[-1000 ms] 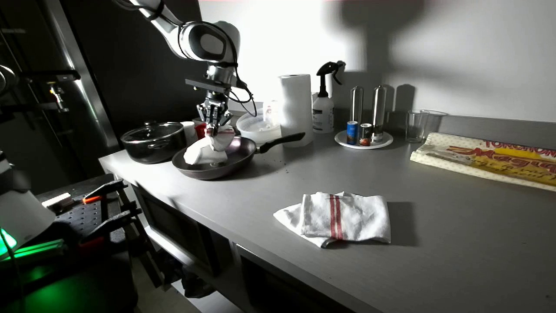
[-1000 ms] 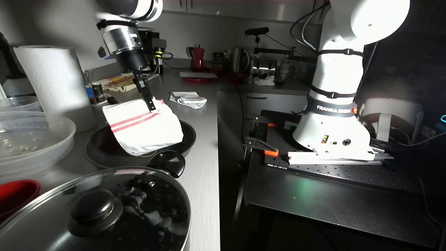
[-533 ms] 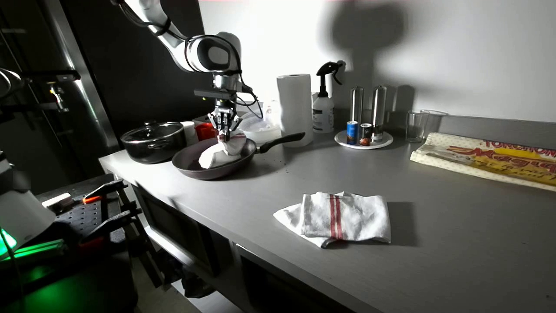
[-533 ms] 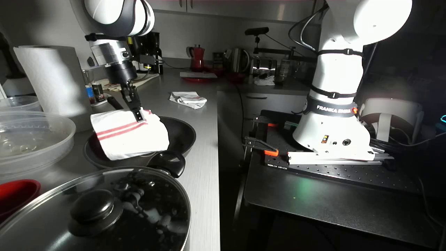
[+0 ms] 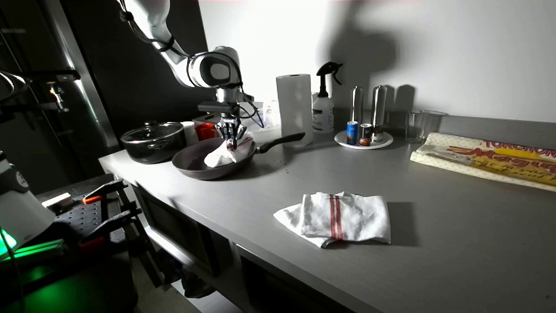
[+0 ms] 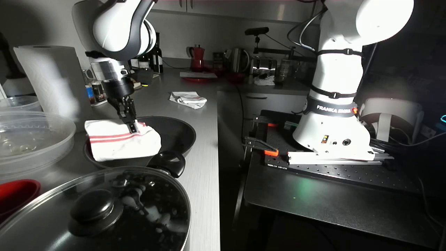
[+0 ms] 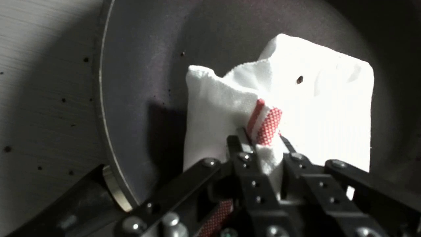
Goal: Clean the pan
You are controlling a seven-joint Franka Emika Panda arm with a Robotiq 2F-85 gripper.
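The pan (image 5: 189,161) is wide, shallow and dark grey. It sits upright on the counter, with its long dark handle (image 5: 284,140) toward the paper towel roll. It also shows in an exterior view (image 6: 179,134) and the wrist view (image 7: 141,42). My gripper (image 5: 232,145) is shut on a white cloth (image 6: 115,148) with red stripes, and is low over the pan's handle-side half. In the wrist view the fingers (image 7: 264,140) pinch a striped fold, and the cloth (image 7: 342,108) spreads over the pan's inside. A dark crumb lies on the cloth, and small specks lie in the pan.
A black pot with a glass lid (image 5: 152,141) stands beside the pan. Behind are a paper towel roll (image 5: 295,108), a clear plastic bowl (image 6: 35,150) and a red cup (image 5: 206,130). A folded cloth (image 5: 356,217) lies nearer the front. Crumbs (image 7: 7,149) dot the counter.
My gripper has moved down and across the pan toward the handle and back wall, carrying the cloth. The cloth now lies lower in the pan. The pan has not visibly moved.
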